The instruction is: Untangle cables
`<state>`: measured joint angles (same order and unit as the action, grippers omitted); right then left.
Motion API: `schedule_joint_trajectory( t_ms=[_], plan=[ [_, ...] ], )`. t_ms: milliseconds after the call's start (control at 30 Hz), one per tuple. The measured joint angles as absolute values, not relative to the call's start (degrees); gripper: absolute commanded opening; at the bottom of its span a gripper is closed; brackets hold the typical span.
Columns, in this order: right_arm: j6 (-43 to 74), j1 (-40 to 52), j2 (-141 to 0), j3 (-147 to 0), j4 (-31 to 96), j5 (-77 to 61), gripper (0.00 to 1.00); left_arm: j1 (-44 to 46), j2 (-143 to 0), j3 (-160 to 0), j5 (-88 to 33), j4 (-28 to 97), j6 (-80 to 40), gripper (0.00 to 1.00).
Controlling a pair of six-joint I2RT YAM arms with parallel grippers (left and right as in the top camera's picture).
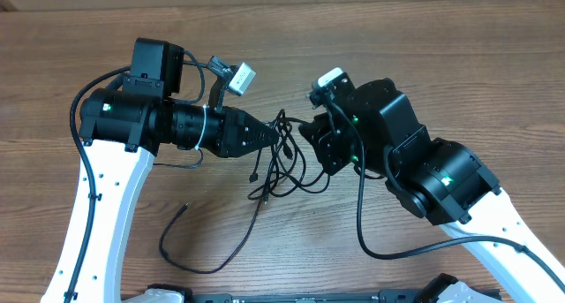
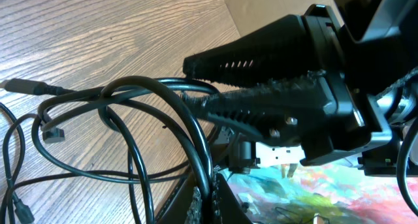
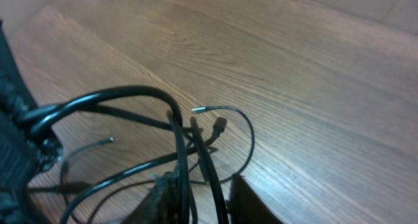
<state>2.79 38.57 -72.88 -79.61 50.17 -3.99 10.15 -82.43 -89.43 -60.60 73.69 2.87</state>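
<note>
Cable tangle [image 1: 282, 166] lies mid-table [image 1: 424, 56], strung between both arms. Left gripper [image 1: 275, 138]: jaws pressed together, pinching strands at tangle's left edge. Right gripper [image 1: 311, 133]: jaws narrowed around few strands at right edge; cannot tell whether pinch has bitten. One long strand [image 1: 164, 241] trails loose toward near-left. Your step, likely: pull apart. Confirm right grip first. Use left as anchor. Draw right away slowly, low over table. Ease off if loops cinch instead of sliding.
</note>
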Motion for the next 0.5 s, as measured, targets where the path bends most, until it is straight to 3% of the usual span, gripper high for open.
schedule_joint_trajectory(
  t_ms=[167, 500],
  plan=[
    [2.5, 38.6, -72.9, -79.6, 50.2, -3.5, 0.04, 10.2, -82.4, -89.4, -60.6, 73.7, 2.9, 0.04],
    [3.9, 38.6, -72.7, -79.6, 47.2, -4.1, 0.04, 10.2, -82.4, -89.4, -59.8, 73.7, 2.9, 0.04]
  ],
)
